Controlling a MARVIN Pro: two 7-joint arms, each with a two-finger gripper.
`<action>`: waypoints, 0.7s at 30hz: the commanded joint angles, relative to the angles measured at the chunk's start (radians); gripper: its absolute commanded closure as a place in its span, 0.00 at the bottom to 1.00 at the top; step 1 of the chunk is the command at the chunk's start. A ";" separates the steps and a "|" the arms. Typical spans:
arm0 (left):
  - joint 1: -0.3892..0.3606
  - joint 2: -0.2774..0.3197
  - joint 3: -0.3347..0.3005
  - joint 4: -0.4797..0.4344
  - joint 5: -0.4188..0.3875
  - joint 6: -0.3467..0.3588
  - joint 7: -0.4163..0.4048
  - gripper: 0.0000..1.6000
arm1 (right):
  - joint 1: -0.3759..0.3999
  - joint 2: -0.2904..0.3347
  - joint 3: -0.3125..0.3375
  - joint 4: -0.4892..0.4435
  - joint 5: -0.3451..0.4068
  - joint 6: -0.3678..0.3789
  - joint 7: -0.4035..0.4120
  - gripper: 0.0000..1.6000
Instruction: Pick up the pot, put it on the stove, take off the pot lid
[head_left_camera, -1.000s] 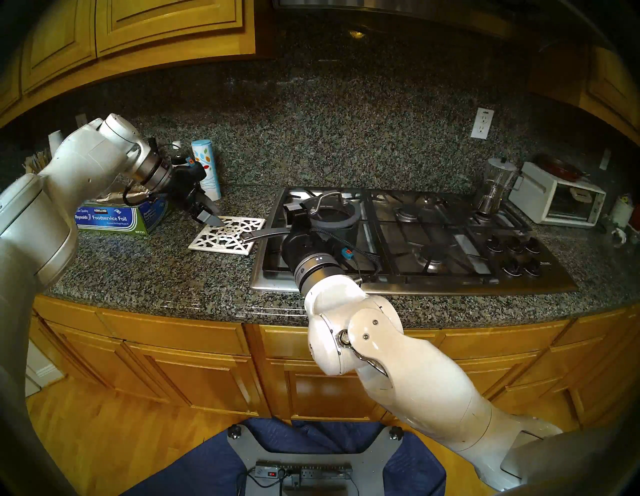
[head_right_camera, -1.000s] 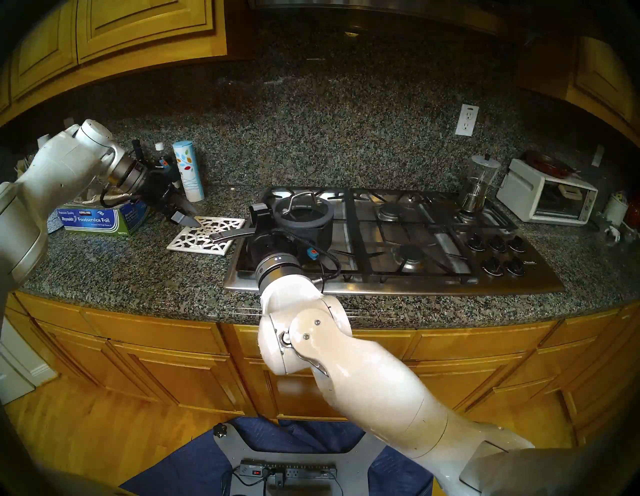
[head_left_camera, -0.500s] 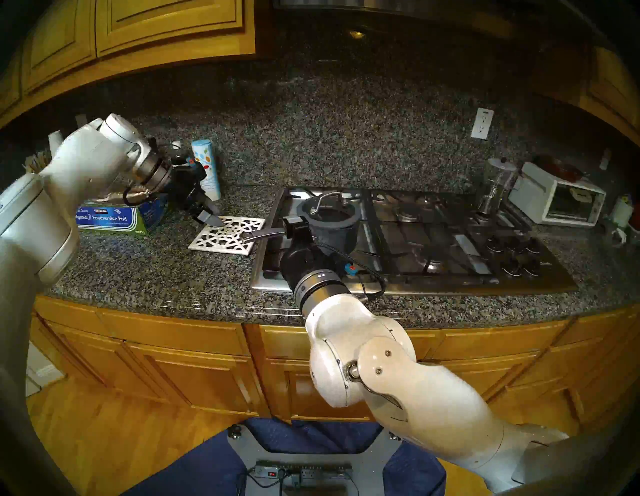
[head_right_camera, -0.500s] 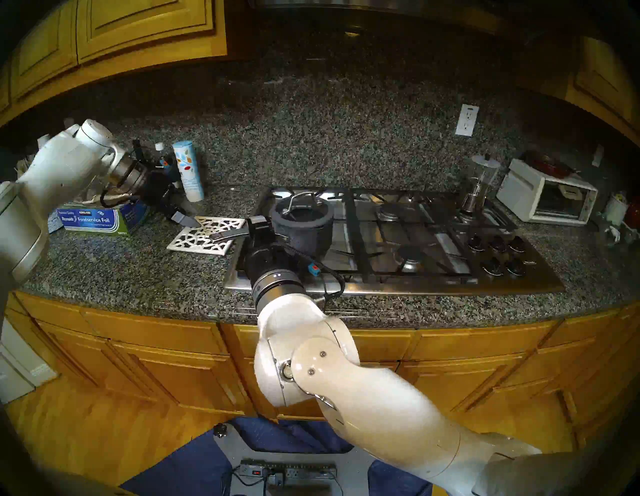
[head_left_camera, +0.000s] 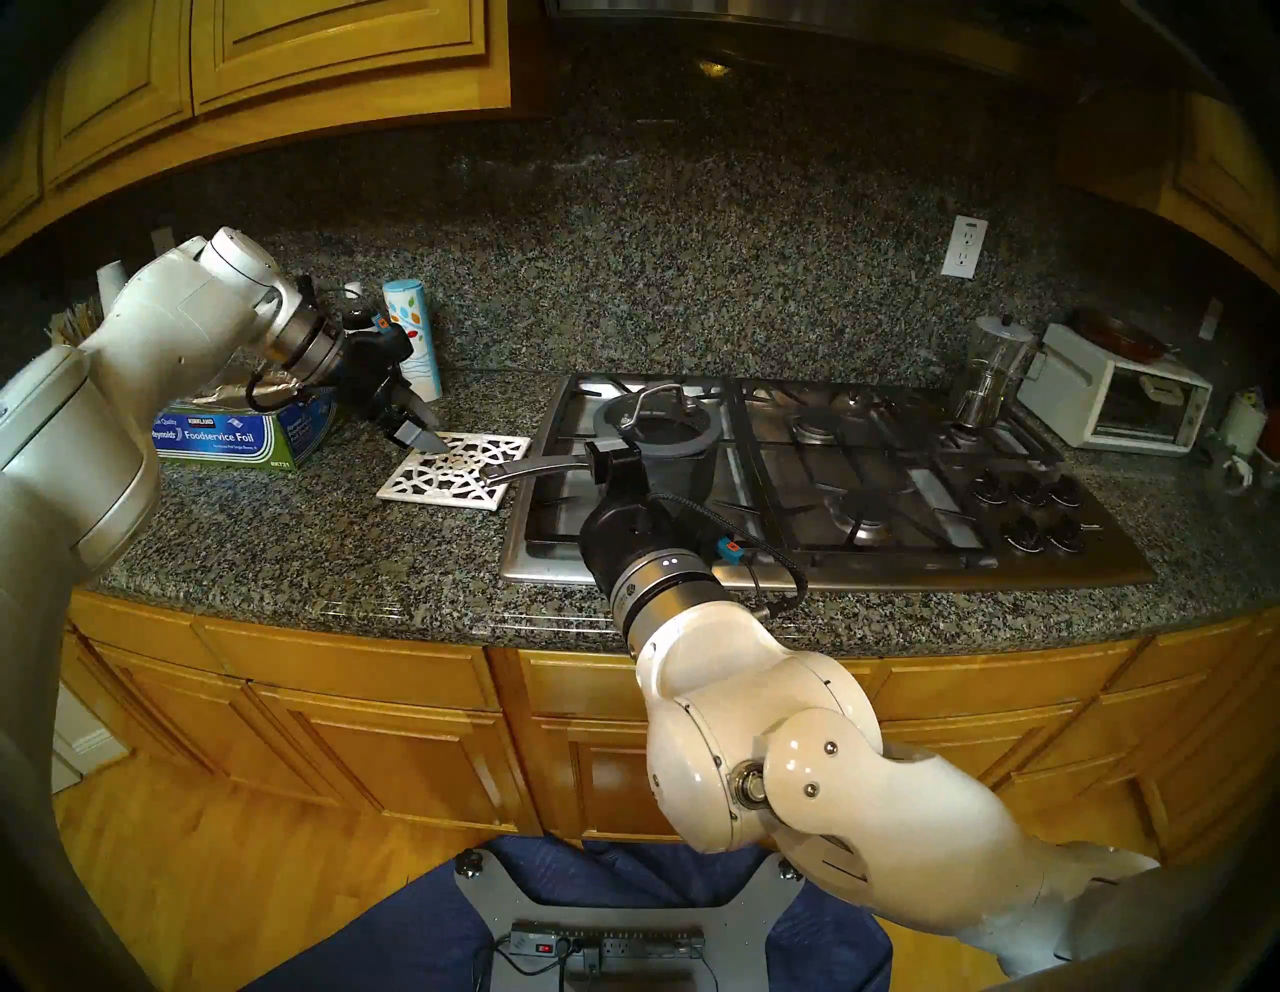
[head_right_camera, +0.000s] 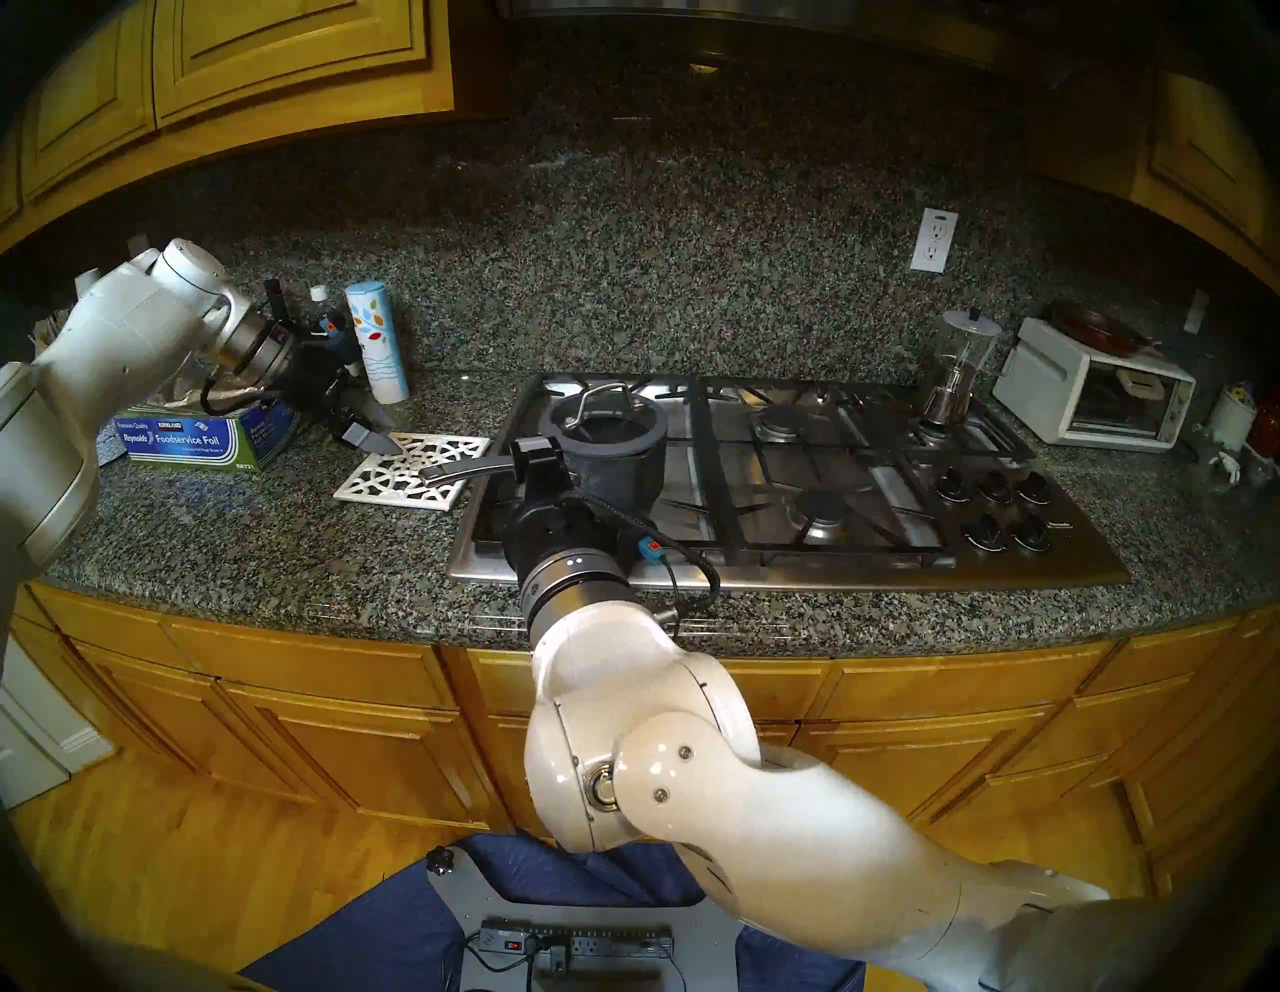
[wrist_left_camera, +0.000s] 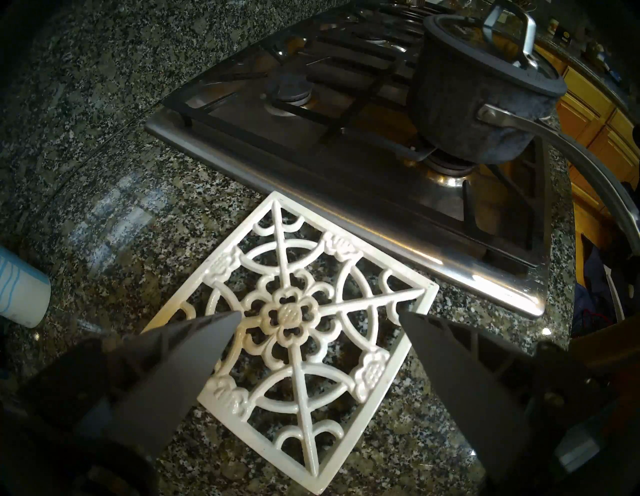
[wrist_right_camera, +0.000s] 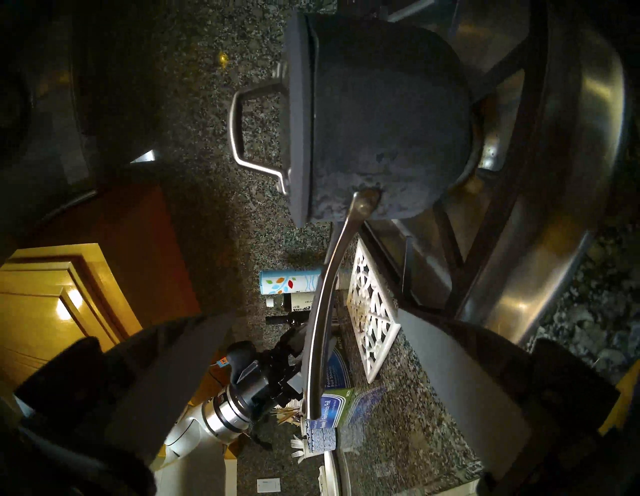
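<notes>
The dark speckled pot (head_left_camera: 682, 467) stands on the front-left burner of the steel stove (head_left_camera: 866, 562). The glass pot lid (head_left_camera: 604, 415) sits on it with its steel loop upright. The pot's long steel handle (head_left_camera: 533, 471) points left over the stove's edge. My right gripper (head_left_camera: 616, 478) is open at the handle's root, on the near side of the pot. In the right wrist view the handle (wrist_right_camera: 320, 294) runs through the gap of that gripper (wrist_right_camera: 311, 317), touching neither finger. My left gripper (wrist_left_camera: 320, 315) hangs open and empty well above the white trivet (wrist_left_camera: 294, 311).
A blue foil box (head_left_camera: 228, 436) and a tall patterned canister (head_left_camera: 415, 339) stand left of the trivet (head_left_camera: 454, 471). A glass coffee maker (head_left_camera: 990, 374) stands on the stove's back right. Beyond it stands a white toaster oven (head_left_camera: 1122, 409). Black knobs (head_left_camera: 1032, 512) sit at the front right.
My right arm has drawn back toward the counter's front edge, its open fingers sliding from beside the pot to the handle's root. The pot, lid and left arm have stayed put.
</notes>
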 joint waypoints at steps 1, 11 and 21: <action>-0.051 0.000 -0.013 0.000 -0.002 0.002 0.001 0.00 | 0.038 0.037 0.006 -0.073 -0.030 -0.022 -0.008 0.00; -0.051 -0.002 -0.013 0.004 -0.002 0.000 0.000 0.00 | 0.050 0.092 0.015 -0.122 -0.029 -0.044 -0.058 0.00; -0.052 -0.003 -0.013 0.008 -0.001 -0.001 -0.001 0.00 | 0.054 0.113 0.021 -0.136 -0.027 -0.056 -0.082 0.00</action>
